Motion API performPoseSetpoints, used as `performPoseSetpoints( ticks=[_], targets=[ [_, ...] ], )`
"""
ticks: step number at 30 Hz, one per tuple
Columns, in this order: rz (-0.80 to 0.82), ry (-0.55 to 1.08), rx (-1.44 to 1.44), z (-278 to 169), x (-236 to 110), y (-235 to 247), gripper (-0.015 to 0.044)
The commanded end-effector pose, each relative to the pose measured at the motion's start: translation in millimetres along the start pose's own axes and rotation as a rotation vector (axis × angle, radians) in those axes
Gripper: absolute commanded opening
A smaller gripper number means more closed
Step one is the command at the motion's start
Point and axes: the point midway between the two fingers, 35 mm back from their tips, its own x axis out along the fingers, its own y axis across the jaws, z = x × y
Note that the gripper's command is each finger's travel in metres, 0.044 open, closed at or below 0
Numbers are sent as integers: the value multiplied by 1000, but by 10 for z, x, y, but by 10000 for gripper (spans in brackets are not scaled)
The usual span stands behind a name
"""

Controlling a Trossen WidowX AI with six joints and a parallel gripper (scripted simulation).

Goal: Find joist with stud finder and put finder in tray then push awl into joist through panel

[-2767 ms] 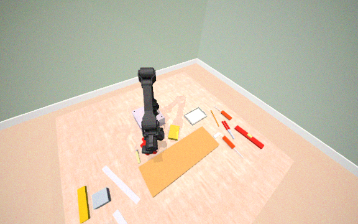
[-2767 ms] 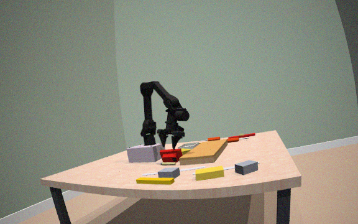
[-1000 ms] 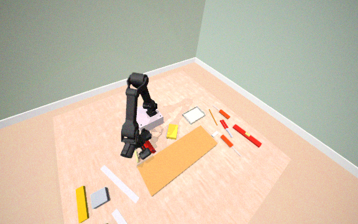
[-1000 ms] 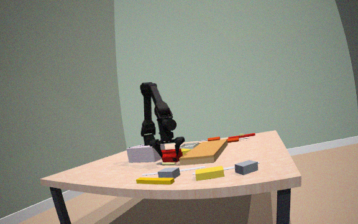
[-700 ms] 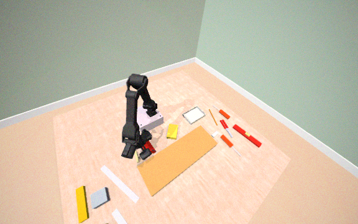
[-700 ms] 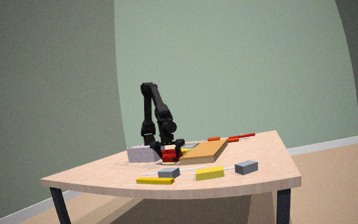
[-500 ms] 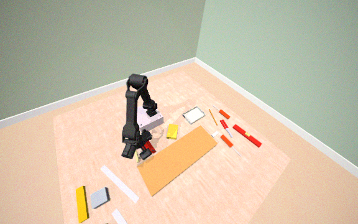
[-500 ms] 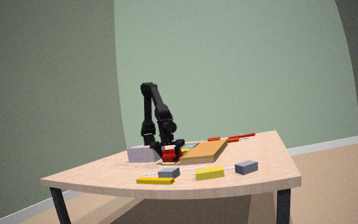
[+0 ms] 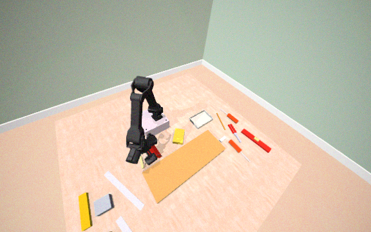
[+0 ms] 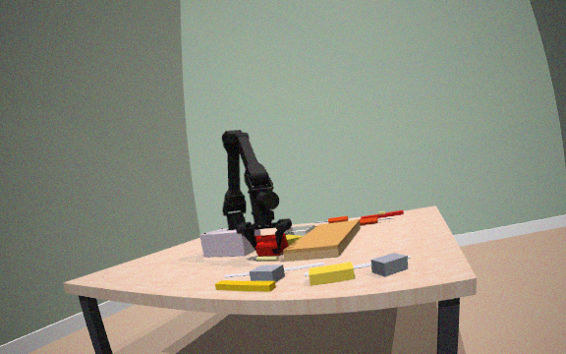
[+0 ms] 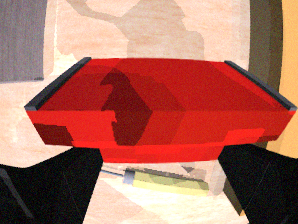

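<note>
The red stud finder (image 9: 156, 151) (image 10: 264, 244) (image 11: 160, 110) sits low by the near-left corner of the orange floor panel (image 9: 185, 161) (image 10: 324, 238). My gripper (image 9: 151, 155) (image 10: 266, 242) (image 11: 160, 99) points down and its fingers are shut on the stud finder's two sides. The white tray (image 9: 201, 120) stands empty beyond the panel's far end. Several red- and orange-handled pointed tools (image 9: 238, 149) lie to the right of the panel; I cannot tell which is the awl.
A pale box (image 9: 154, 124) (image 10: 224, 243) stands at the arm's base. A thin yellow piece (image 11: 166, 181) (image 10: 266, 258) lies under the gripper. A yellow block (image 9: 178, 135), a red level (image 9: 256, 140), a pencil (image 9: 220, 121), a white strip (image 9: 123, 190), a yellow bar (image 9: 84, 211) and a grey block (image 9: 103, 204) lie around.
</note>
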Motion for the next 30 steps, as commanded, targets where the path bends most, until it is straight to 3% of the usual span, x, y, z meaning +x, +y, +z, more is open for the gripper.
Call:
performPoseSetpoints(
  ticks=[1,4,22,30],
  targets=[
    [-10,6,-4,-12,-101,-27,78],
    [-10,6,-4,-8,-163,-28,0],
    [-10,6,-4,42,-538,-16,0],
    [-8,21,-4,50,-546,-14,0]
  ],
)
